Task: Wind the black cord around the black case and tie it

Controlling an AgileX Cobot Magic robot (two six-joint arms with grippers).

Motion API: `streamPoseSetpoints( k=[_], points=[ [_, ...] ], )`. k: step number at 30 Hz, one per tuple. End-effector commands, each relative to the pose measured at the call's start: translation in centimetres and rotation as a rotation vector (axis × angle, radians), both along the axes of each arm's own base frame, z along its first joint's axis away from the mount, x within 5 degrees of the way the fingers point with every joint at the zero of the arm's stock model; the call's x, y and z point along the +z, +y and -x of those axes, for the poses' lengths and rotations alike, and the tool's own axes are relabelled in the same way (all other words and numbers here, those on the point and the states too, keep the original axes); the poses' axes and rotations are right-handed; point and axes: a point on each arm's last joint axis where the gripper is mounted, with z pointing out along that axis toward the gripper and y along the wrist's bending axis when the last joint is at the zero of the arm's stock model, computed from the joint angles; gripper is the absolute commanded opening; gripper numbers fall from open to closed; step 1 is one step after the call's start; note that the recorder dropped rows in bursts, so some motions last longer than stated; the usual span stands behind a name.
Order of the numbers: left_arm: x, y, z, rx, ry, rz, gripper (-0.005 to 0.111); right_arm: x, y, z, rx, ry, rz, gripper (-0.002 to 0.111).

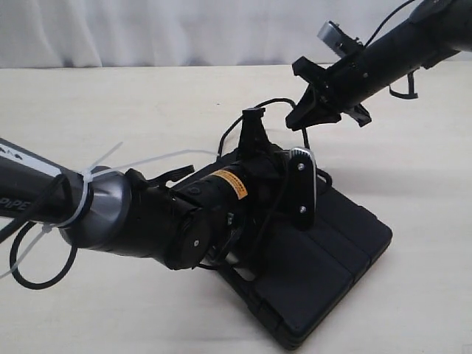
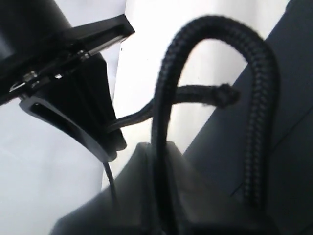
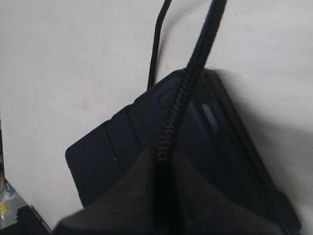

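Black braid: the black cord [image 2: 259, 122] is thick woven rope. It is pinched in both pincers just above the far end of the case.
Left pincer [image 2: 157, 155]: shut tight on the cord, which rises out of its dark fingers in a narrow arch.
Right pincer [image 3: 161, 157]: also clamped on the cord. The braid runs straight away from its closed fingers, over the case.
Only in the left wrist view: we see a short strand ending in a frayed, knotted tip [image 2: 225, 94]. The strand enters the right pincer's angular black body.
Only in the right wrist view: we look down on the black case [image 3: 122, 147], which is flat matt plastic with grooves across the lid and rounded corners.
Only in the exterior view: the left arm comes in from 9 o'clock and the right arm from 2 o'clock. The pincers are near each other just above the middle, with the cord looping between them.
Case: it lies flat on the table [image 1: 133, 110], stretching from the centre toward 5 o'clock. The left arm partly hides it.
Zip tie [image 1: 85, 195]: white plastic, cinched round the left arm at 9 o'clock, with its tail sticking out.
Table: pale beige and smooth.
Room: we see bare tabletop at 11, 3 and 7 o'clock. The case's near corner sits close to the picture's edge at 6 o'clock. The far table edge meets a white curtain [image 1: 184, 29] at 12 o'clock.
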Motion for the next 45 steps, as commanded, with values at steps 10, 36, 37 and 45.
streamPoseSetpoints(
  k=[10,36,37,45],
  points=[
    [0.2,0.2,-0.4,0.035,-0.034,-0.009,0.000,1.3,0.3,0.8,0.057,0.016,-0.052,0.004],
    [-1.1,-0.8,-1.2,0.123,0.130,0.006,0.048,-0.1,2.5,3.5,0.199,0.040,0.007,0.004],
    [-1.1,-0.8,-1.3,0.136,0.140,0.011,0.061,-0.1,2.5,3.4,0.196,0.036,0.009,0.004],
    [2.1,-2.3,1.3,0.105,0.113,0.068,0.070,-0.2,2.5,3.4,0.193,0.026,0.012,0.004]
  ],
)
